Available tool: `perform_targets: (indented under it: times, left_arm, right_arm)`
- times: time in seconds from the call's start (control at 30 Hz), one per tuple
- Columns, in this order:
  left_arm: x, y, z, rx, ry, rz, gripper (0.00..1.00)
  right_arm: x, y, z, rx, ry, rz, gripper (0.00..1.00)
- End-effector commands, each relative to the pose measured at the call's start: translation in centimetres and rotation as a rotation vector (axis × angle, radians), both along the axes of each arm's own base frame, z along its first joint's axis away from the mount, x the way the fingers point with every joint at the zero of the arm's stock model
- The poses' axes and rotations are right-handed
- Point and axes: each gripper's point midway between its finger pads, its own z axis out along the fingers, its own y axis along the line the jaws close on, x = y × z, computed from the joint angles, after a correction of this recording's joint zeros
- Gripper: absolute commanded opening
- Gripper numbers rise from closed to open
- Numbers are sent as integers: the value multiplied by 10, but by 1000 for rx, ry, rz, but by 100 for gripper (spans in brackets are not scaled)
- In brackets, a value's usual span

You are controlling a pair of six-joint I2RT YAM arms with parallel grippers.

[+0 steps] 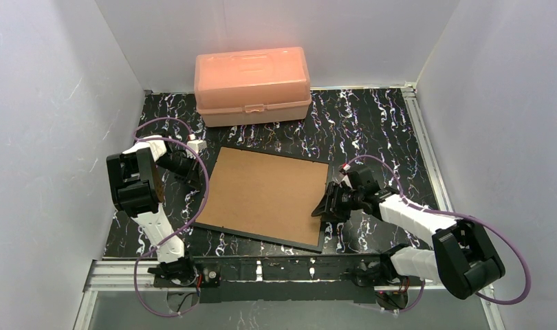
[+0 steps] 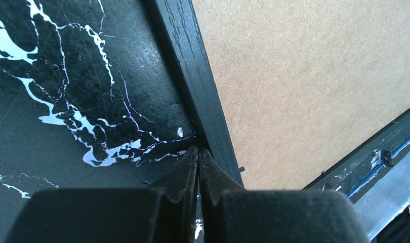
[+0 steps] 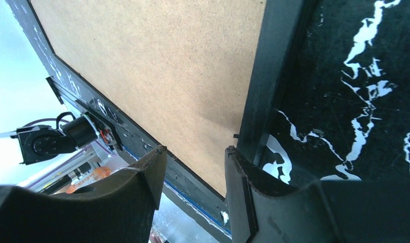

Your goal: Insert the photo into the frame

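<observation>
The black frame point(image 1: 208, 187) lies flat in the middle of the marbled table, with a brown backing board point(image 1: 265, 194) filling it. The photo is hidden. My left gripper point(image 1: 197, 180) is shut with nothing in it. In the left wrist view its tips point(image 2: 199, 149) rest against the outer side of the frame's left rail point(image 2: 193, 76), beside the board point(image 2: 304, 76). My right gripper point(image 1: 320, 208) is open at the frame's right side near the front corner. In the right wrist view it point(image 3: 195, 152) straddles the board's corner point(image 3: 157, 66), one fingertip by the right rail point(image 3: 274, 66).
A peach plastic box point(image 1: 253, 84) stands shut at the back, just behind the frame. White walls close in the left, right and back. An aluminium rail point(image 1: 296, 275) with both arm bases runs along the near edge.
</observation>
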Motion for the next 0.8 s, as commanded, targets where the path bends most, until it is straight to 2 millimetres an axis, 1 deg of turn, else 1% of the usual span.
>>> perform_targets:
  times: [0.0, 0.4, 0.77]
  left_arm:
    - [-18, 4, -13, 49, 64, -45, 0]
    - [-21, 3, -16, 44, 73, -44, 0]
    - [-21, 2, -16, 41, 71, -47, 0]
  right_arm:
    - [-1, -2, 5, 1, -5, 27, 54]
    - [-2, 0, -12, 3, 26, 23, 54]
    - [-3, -7, -26, -46, 41, 15, 54]
